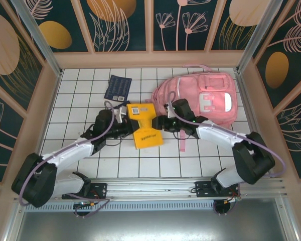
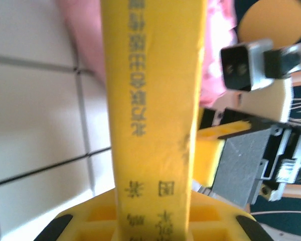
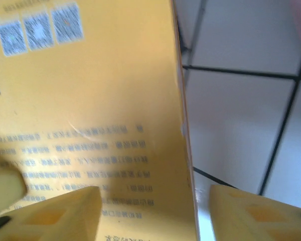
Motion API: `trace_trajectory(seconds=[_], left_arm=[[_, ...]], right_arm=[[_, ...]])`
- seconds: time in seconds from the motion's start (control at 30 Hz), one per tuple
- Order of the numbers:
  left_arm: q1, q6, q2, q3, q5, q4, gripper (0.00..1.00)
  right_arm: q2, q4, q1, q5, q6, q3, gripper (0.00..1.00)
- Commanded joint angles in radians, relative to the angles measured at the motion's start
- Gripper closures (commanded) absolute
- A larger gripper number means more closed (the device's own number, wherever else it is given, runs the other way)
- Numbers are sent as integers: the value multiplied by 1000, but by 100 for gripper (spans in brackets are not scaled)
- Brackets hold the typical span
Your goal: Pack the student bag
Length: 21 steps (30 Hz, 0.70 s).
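The left hand (image 1: 123,119) is pinching the left edge of a yellow book (image 1: 143,125). In the left wrist view its yellow fingers (image 2: 65,226) sit pressed against both faces of the book (image 2: 150,100), whose printed side runs straight up out of the left hand (image 2: 153,226). Across the book, the right hand (image 1: 162,123) sits at the opposite edge with its jaws spread. In the right wrist view one finger (image 3: 65,211) lies over the printed cover (image 3: 90,100), the other stands off to the side over the tiles, and the book's edge runs between them through the right hand (image 3: 150,211). The book is lifted above the white tiled tabletop (image 1: 80,100). The student bag (image 1: 205,95) lies flat on the tabletop just beyond and to the right of the right hand, its lower left side close against that wrist. One pink strap (image 1: 182,143) trails toward the near edge beside the right arm. The book lies between the bag and the left hand, and in the left wrist view the bag's pink fabric (image 2: 80,30) shows behind the book. A dark blue booklet (image 1: 118,88) lies on the tiles beyond the left hand, apart from the bag.
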Motion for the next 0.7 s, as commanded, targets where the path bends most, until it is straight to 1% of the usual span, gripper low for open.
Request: trace_trajectory(seconds=[0.0,0.03,0.1,0.17,0.27,0.37,0.57,0.67], left_arm=[[13,-12,-95,56,-69,126,100],[14,-22,-117,60,-98,130,100],[17,-32,-161,68,-153,145,100],[18,-37,-194,77,-193,174,100],[19,-43,-205,108,-212,198,100],[19,-52,-203,133,-226,214,100],[19,-46,-227,159,-285,240,100],[19,-52,-227,170,-297,261,100]], right_arm=[[-64,65,-4,-1,73,23,33],[-88,82,-3,7,94,20,29],[-137,127,-5,17,144,8,24],[-176,189,-6,0,193,-3,19],[-188,264,-5,-50,252,-6,18],[-176,386,2,-110,337,-26,15],[-203,527,24,-62,398,-69,13],[-192,603,41,-68,411,-68,11]])
